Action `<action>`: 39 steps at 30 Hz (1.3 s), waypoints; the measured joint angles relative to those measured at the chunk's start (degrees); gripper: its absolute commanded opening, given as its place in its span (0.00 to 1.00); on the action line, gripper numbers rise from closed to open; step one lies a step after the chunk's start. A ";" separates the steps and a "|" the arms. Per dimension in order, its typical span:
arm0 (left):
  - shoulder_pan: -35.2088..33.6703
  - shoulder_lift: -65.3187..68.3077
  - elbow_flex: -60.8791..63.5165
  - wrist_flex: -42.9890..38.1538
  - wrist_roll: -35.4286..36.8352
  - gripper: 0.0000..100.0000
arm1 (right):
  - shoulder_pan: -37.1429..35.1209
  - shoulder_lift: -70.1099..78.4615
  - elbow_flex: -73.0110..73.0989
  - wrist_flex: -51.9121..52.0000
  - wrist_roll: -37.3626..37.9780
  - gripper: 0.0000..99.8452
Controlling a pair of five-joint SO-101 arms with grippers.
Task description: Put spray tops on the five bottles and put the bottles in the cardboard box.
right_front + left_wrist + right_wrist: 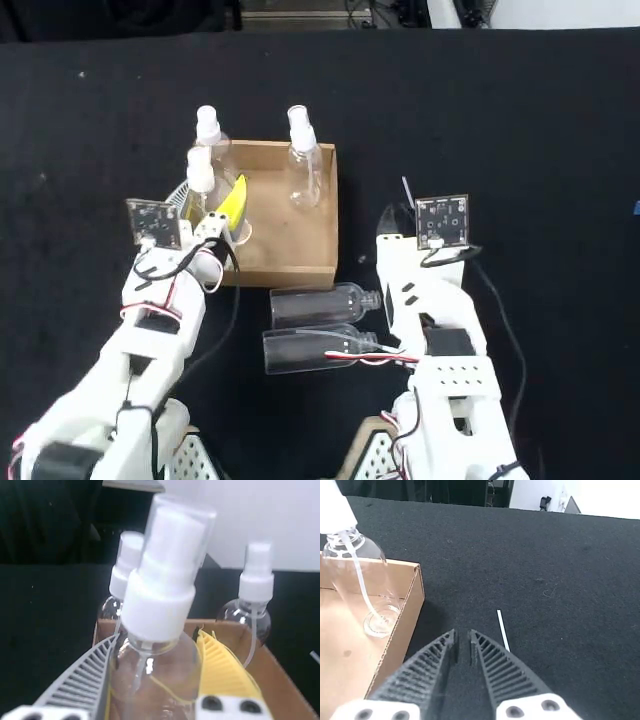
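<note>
My left gripper (207, 205) is shut on a clear bottle (160, 675) with a white spray top (165, 580), holding it between the grey and yellow fingers over the left side of the cardboard box (290, 250). Two more topped bottles stand at the box's far side, one at the left (210, 135) and one at the right (304, 165). Two clear bottles without tops lie on the table in front of the box, one nearer it (320, 303) and one closer to the arms (310, 352). My right gripper (462, 640) is shut and holds nothing, low over the table just right of the box.
A thin white tube (503, 636) lies on the black tabletop just beyond the right gripper. The right arm's red and white cable (375, 352) crosses the neck of the lying bottle closer to the arms. Open black table lies to the right and behind the box.
</note>
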 measured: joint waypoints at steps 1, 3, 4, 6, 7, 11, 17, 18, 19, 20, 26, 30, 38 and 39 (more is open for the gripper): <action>0.00 1.76 -0.44 -0.35 -1.49 0.03 | 0.00 0.00 0.00 0.00 0.00 0.03; -0.44 4.48 -1.41 -0.70 -4.48 0.03 | 0.00 0.00 0.00 0.00 0.00 0.03; -0.70 5.63 -1.85 -0.70 -5.63 0.03 | 0.00 0.00 0.00 0.00 0.00 0.03; -1.14 6.33 -2.29 -0.70 -6.77 0.03 | 0.00 0.00 0.00 0.00 0.00 0.03; -1.32 6.42 -2.29 -0.70 -6.86 0.03 | 0.00 0.00 0.00 0.00 0.00 0.03; -1.67 6.51 -2.73 -0.70 -6.15 0.03 | 0.00 0.00 0.00 0.00 0.00 0.03; -1.76 8.26 -4.40 -0.70 -5.54 0.03 | 0.00 0.00 0.00 0.00 0.00 0.03; -1.76 8.70 -4.66 -0.70 -5.54 0.03 | 0.00 0.00 0.00 0.00 0.00 0.03; -1.76 9.23 -5.01 -0.70 -5.54 0.03 | 0.00 0.00 0.00 0.00 0.00 0.03; -1.76 9.85 -5.45 -0.70 -5.54 0.03 | 0.00 0.00 0.00 0.00 0.00 0.03; -2.11 14.07 -7.21 -1.85 -5.54 0.03 | 0.00 0.00 0.00 0.00 0.00 0.03; -2.11 17.58 -7.30 -8.62 -5.54 0.03 | 0.00 0.00 0.00 0.00 0.00 0.03; -2.11 25.49 -7.30 -16.09 -5.54 0.03 | 0.00 0.00 0.00 0.00 0.00 0.03; -2.11 25.76 -7.30 -16.70 -5.54 0.03 | 0.00 0.00 0.00 0.00 0.00 0.03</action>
